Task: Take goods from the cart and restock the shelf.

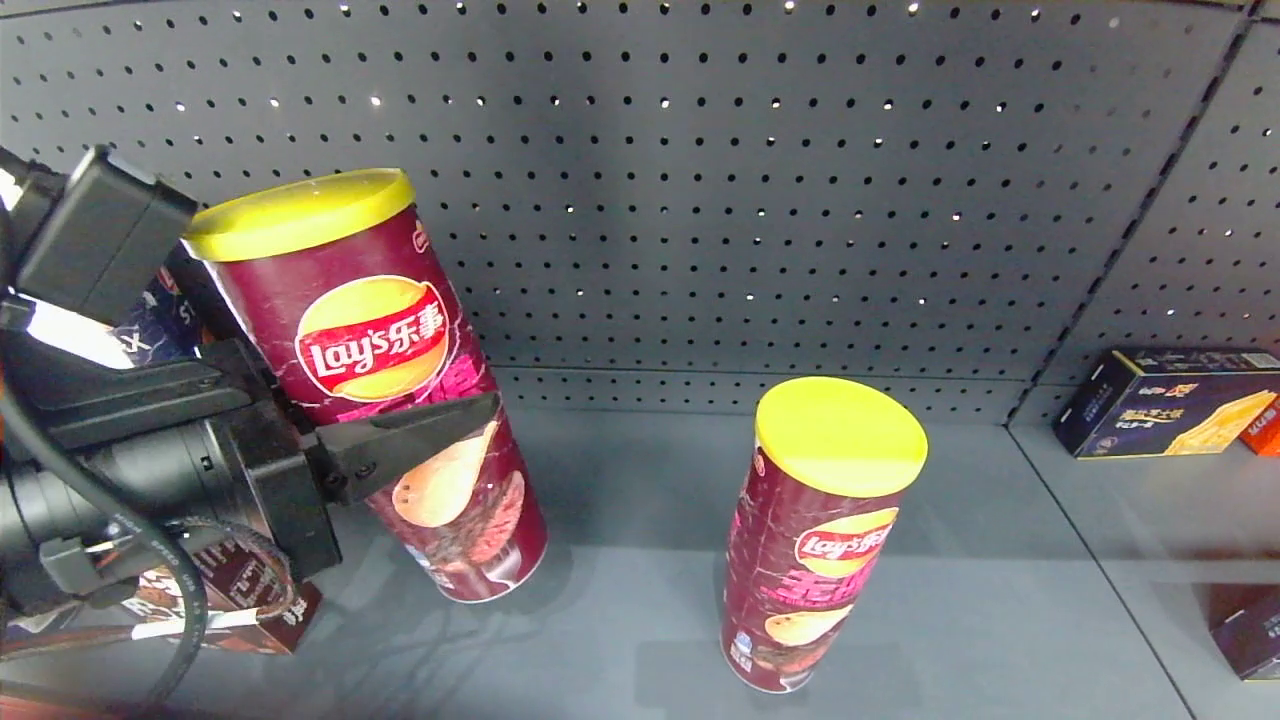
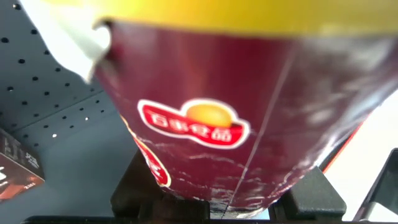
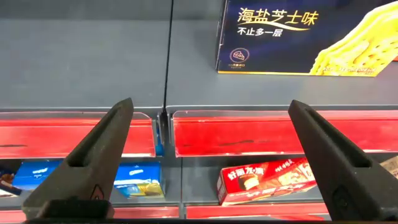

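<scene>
A maroon chip can (image 2: 249,93) with a yellow lid (image 2: 249,11), seen close up, sits clamped in the black left end effector (image 2: 224,202). Beside it are a grey pegboard (image 2: 37,81), a grey shelf (image 2: 81,165) and a dark box (image 2: 15,167).

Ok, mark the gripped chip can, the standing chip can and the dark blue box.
gripped chip can (image 1: 370,345): head view, front logo.
standing chip can (image 1: 840,435): head view, yellow lid.
dark blue box (image 1: 1150,400): head view, top face.

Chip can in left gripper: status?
Left gripper shut on chip can, tilted, low over shelf. Right gripper open, empty. Second can upright to its right, apart.
</scene>
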You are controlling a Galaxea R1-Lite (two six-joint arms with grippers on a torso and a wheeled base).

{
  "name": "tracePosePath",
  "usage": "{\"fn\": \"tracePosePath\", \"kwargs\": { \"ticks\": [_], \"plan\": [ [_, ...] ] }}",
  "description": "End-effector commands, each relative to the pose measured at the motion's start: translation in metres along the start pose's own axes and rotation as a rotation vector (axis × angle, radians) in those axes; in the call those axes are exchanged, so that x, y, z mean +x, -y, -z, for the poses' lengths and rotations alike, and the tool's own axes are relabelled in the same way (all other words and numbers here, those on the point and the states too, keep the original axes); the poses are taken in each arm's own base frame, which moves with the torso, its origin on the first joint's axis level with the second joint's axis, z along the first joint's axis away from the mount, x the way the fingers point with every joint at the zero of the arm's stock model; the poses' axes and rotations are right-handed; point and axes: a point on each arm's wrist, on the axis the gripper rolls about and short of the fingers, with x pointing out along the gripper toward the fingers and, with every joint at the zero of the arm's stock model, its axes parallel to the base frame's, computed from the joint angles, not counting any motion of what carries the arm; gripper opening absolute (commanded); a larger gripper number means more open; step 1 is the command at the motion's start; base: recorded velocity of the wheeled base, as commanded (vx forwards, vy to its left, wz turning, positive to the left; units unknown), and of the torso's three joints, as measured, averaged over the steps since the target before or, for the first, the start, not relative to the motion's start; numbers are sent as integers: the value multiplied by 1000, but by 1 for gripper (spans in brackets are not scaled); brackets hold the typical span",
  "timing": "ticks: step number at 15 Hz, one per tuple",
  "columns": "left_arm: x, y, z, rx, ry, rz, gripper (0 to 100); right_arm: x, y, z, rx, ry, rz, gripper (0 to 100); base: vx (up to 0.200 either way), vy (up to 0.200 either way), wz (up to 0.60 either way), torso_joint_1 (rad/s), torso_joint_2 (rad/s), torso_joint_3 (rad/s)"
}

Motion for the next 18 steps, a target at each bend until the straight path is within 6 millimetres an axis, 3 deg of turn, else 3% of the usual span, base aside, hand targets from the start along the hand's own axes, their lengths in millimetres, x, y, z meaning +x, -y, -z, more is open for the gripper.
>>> {"fn": "tracePosePath", "kwargs": {
  "ticks": [1, 8, 12, 14, 18],
  "plan": [
    [1, -6, 3, -10, -14, -28, 0, 0, 0, 0, 0, -5, 0, 100, 0, 0, 0, 0, 0, 0],
    [59, -2, 0, 24, -72, 81, 0, 0, 0, 0, 0, -5, 0, 100, 0, 0, 0, 0, 0, 0],
    [115, -10, 9, 143, -116, 118, 0, 0, 0, 0, 0, -5, 0, 100, 0, 0, 0, 0, 0, 0],
    [127, -15, 13, 170, -123, 153, 0, 0, 0, 0, 0, -5, 0, 100, 0, 0, 0, 0, 0, 0],
    [176, -25, 9, 191, -88, 202, 0, 0, 0, 0, 0, -5, 0, 100, 0, 0, 0, 0, 0, 0]
  ]
}}
